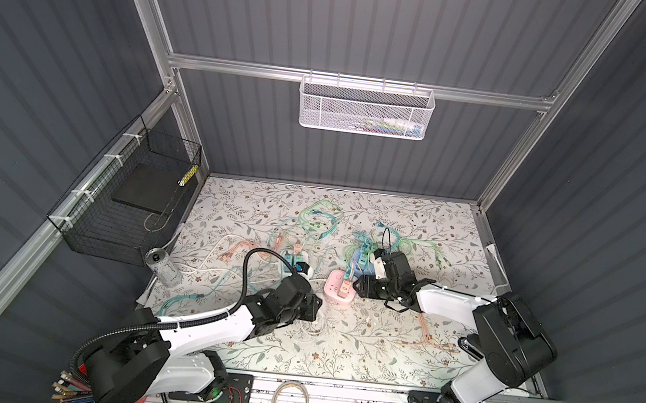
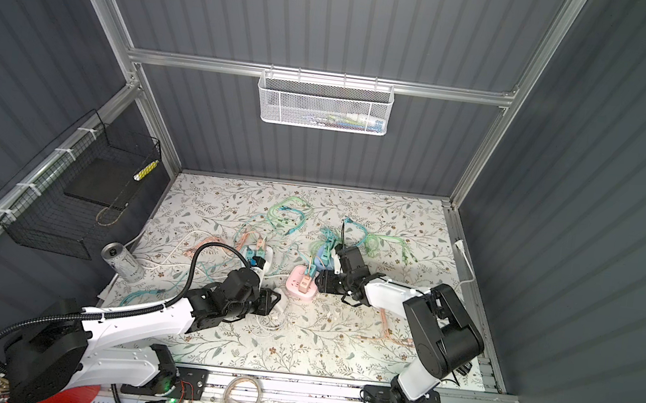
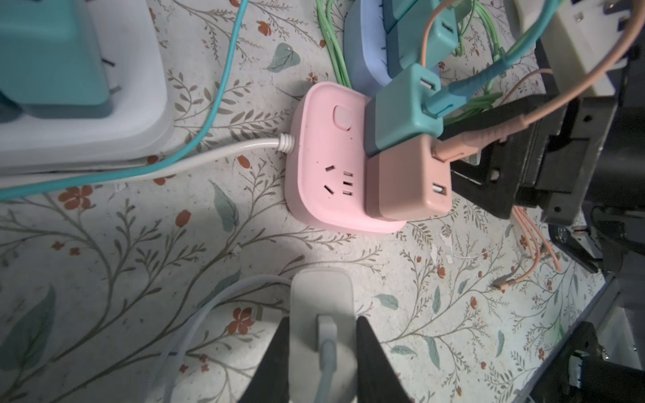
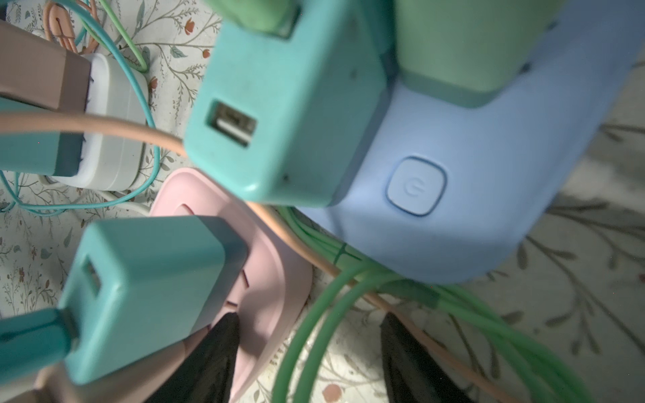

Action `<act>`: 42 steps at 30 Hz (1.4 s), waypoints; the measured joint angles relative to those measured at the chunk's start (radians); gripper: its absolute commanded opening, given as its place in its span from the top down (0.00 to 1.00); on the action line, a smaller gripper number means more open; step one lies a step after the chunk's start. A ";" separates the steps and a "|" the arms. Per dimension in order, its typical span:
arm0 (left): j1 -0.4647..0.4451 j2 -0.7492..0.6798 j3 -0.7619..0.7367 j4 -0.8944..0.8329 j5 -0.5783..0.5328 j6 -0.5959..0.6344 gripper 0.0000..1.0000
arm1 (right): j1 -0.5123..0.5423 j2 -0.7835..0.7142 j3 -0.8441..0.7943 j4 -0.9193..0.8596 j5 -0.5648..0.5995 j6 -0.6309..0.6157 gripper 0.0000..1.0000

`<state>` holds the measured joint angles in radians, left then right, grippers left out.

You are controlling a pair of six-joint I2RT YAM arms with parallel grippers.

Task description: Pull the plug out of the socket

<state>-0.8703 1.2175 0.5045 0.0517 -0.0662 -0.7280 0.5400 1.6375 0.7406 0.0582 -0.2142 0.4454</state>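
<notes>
A pink socket [image 3: 328,164] [image 1: 337,292] lies mid-table with a teal plug [image 3: 401,111] and a salmon plug [image 3: 408,181] seated in it side by side. My right gripper [image 4: 307,324] [image 1: 363,287] stands open at the socket's right edge. One finger [image 4: 216,349] is over the pink rim, and green cables [image 4: 314,331] pass loosely between the jaws. My left gripper [image 3: 323,319] [image 1: 315,314] is shut on a white plug [image 3: 323,296] with its cable, low over the table in front of the pink socket.
A blue socket [image 4: 453,209] [image 1: 360,257] with teal and green plugs sits just behind the pink one. A white socket [image 1: 297,260] with teal plugs lies to the left. Loose cables [image 1: 319,219] cover the back of the table. A can [image 1: 160,264] lies at the left edge.
</notes>
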 measured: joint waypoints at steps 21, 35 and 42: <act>0.015 -0.042 0.071 -0.255 -0.081 -0.043 0.08 | -0.003 0.001 0.002 -0.001 -0.001 0.000 0.32; 0.014 0.055 0.255 -0.396 -0.164 0.056 0.04 | -0.003 0.001 0.007 -0.008 0.000 0.000 0.30; 0.014 0.211 0.323 -0.369 -0.182 0.146 0.04 | -0.003 -0.019 0.013 -0.058 0.021 -0.011 0.29</act>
<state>-0.8562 1.4284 0.8280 -0.3168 -0.2478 -0.5819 0.5369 1.6184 0.7540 -0.0002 -0.1932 0.4347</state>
